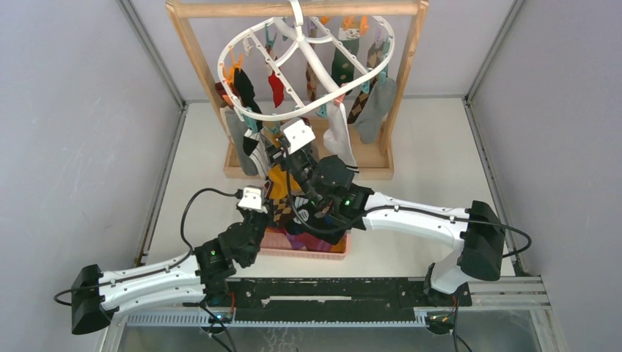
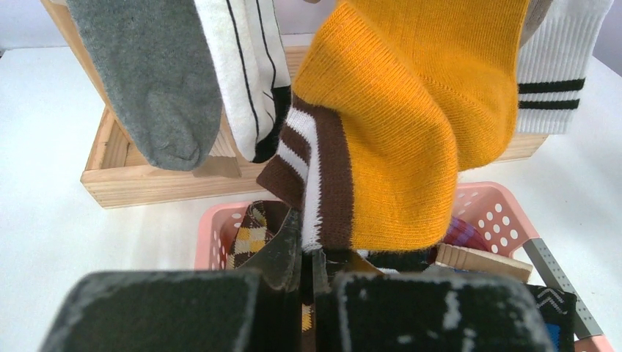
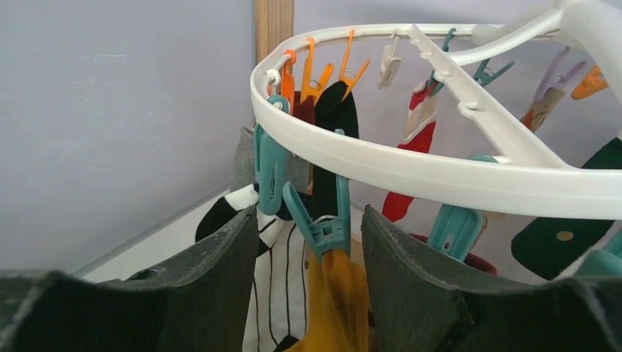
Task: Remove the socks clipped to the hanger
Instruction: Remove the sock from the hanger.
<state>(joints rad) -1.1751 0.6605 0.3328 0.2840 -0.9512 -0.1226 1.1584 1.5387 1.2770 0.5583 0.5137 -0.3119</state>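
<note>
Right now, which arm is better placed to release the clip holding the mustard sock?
Right. The right claw stands open around the teal clip pinching the mustard sock; the left claw is shut on that sock's lower end.

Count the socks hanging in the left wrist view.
4: grey sock far left, pinstriped sock beside it, mustard sock centre, banded sock far right. More may hide behind.

White shells with black joints clothe the left arm (image 1: 147,277) at lower left and the right arm (image 1: 418,216) at centre right. Black cables (image 1: 183,218) trail along them; the dark fingers (image 3: 213,271) look scuffed.
</note>
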